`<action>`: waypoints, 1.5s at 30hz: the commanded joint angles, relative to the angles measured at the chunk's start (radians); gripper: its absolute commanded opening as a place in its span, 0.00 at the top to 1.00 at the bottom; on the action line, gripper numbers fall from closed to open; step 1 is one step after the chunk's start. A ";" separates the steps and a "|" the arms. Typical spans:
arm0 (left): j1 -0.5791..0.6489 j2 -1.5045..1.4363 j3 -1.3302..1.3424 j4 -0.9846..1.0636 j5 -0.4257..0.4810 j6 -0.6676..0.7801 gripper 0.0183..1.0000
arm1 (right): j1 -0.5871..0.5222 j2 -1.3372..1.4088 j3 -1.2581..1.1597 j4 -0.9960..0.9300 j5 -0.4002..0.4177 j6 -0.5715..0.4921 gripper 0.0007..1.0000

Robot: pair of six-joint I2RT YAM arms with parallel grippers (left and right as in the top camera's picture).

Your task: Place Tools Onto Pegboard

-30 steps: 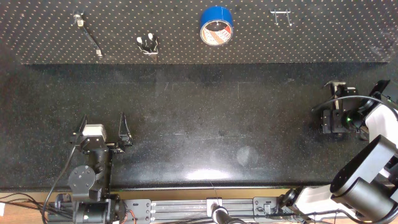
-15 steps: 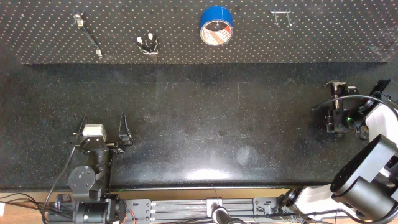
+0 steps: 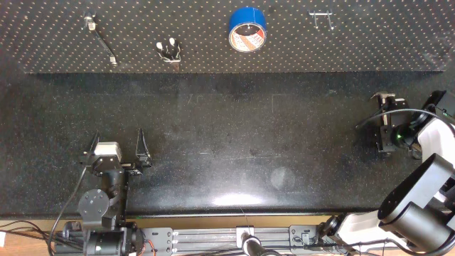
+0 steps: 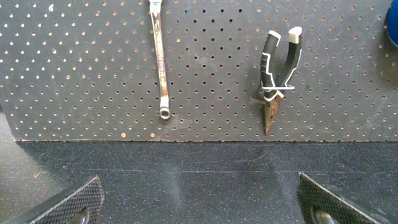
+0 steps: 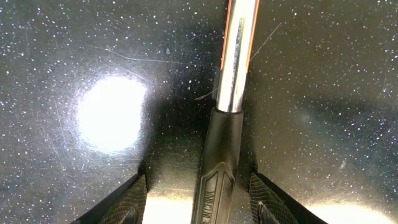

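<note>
Left pincer wide, unmoved at 8 o'clock on worktop. Right pincer at 3 o'clock, closed halfway since a second ago. Left wrist view: wrench and pliers hang on pegboard. Right wrist view: hammer handle lies on worktop between spread fingers, ungripped.
</note>
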 commanded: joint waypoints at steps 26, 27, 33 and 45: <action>0.005 -0.010 -0.002 -0.007 0.003 -0.016 0.00 | -0.023 0.053 0.006 0.001 0.013 -0.015 0.79; 0.005 -0.010 -0.002 -0.007 0.003 -0.016 0.00 | -0.023 0.053 0.006 0.001 0.013 -0.015 0.79; 0.005 -0.010 -0.002 -0.007 0.003 -0.016 0.00 | -0.023 0.053 0.006 0.001 0.028 -0.031 0.79; 0.005 -0.010 -0.002 -0.007 0.003 -0.016 0.00 | -0.023 0.053 0.006 -0.002 0.027 -0.053 0.81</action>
